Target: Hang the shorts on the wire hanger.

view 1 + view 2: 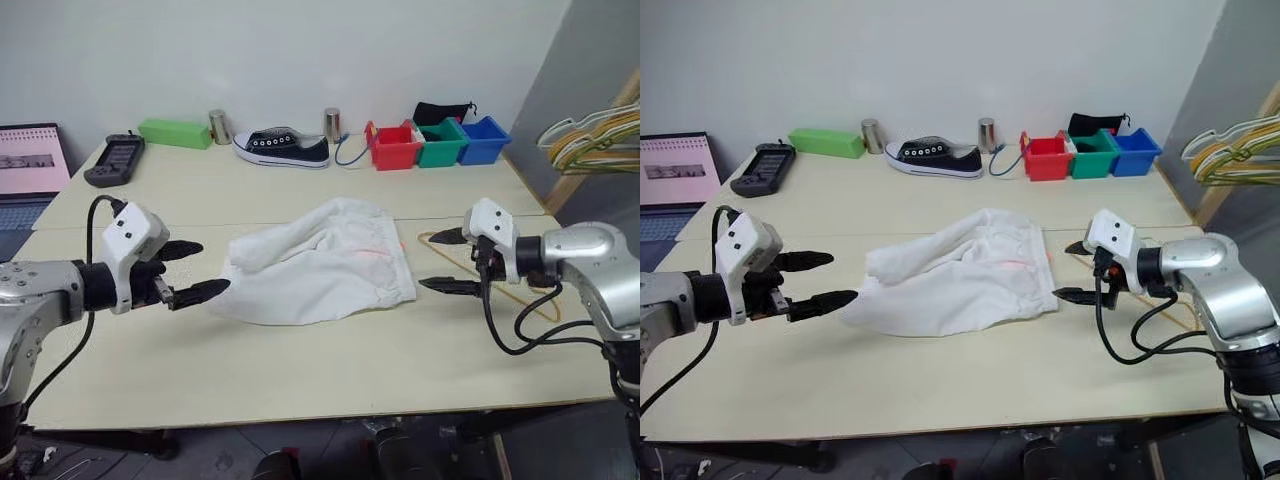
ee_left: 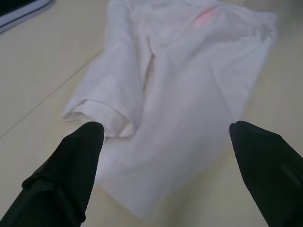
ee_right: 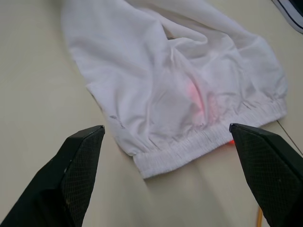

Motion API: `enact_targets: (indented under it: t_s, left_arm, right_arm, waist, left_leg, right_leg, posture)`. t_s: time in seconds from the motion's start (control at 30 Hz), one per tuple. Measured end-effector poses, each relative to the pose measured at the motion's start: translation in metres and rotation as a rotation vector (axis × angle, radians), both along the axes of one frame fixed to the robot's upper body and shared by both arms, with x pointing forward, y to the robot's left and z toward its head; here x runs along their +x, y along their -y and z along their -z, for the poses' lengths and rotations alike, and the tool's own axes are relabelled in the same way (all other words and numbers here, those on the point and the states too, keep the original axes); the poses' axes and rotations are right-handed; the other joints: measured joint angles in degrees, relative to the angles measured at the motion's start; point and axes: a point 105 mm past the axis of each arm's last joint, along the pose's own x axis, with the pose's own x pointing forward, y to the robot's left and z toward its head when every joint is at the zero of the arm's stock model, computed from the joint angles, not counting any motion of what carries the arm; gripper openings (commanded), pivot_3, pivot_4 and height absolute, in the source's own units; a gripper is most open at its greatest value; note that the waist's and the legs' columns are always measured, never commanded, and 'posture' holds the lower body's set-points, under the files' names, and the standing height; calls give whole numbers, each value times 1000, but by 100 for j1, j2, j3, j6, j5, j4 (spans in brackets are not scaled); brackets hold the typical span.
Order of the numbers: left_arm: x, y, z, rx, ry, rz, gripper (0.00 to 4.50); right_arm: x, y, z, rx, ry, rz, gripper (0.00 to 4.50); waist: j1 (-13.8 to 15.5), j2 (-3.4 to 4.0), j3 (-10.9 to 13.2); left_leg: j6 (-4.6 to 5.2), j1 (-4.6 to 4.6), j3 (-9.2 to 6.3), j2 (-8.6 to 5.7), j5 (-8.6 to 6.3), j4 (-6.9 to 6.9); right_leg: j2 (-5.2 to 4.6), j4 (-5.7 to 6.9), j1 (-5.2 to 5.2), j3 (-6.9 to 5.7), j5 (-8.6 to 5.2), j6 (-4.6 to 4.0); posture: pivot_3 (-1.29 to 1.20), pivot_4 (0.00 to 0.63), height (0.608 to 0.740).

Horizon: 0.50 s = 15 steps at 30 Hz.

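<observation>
The crumpled white fabric shorts [image 1: 322, 262] are found lying flat mid-table, elastic waistband toward the thin yellow-gold wire hanger [image 1: 540, 303], which lies just beside them. The left gripper [image 1: 193, 270] and right gripper [image 1: 447, 261] are held either side, jaws spread, nothing gripped. The approach step is judged in hand; a grasp of the garment is called for next.

- Head stereo pair sits high, looking forward and down over the tabletop [image 1: 300, 370] toward 12 o'clock; both eyes share basically the same scene, slightly offset.
- Left wrist cam looks along its open jaws, close over the leg end of the shorts [image 2: 189, 94].
- Right wrist cam, also close, faces the waistband end.
- All four views share the shorts.
</observation>
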Motion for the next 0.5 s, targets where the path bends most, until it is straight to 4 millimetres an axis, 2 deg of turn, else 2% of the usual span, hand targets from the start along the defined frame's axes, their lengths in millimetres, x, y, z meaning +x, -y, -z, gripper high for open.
enact_targets:
  t_s: [0.3,0.4,0.5]
  left_arm:
    - [-1,-5,8,38,3,14,4500]
    - [-3,-8,14,59,-3,25,4500]
    - [-7,-8,28,116,-15,67,4500]
  right_arm:
    - [1,-2,7,-15,-1,-14,4479]
    - [0,-3,16,-63,13,-32,4479]
    - [-2,-9,30,-138,47,-84,4479]
  waist:
    - [9,0,0]
    - [9,0,0]
    - [9,0,0]
  left_leg:
    - [1,5,4,1,1,10]
    - [1,6,7,2,1,11]
    - [0,4,10,2,1,11]
  right_leg:
    - [0,16,-1,4,-3,7]
    - [0,18,-3,6,-1,4]
    - [0,19,-6,8,3,-3]
  posture:
    - [-173,42,740]
    - [-175,51,740]
    - [-177,46,740]
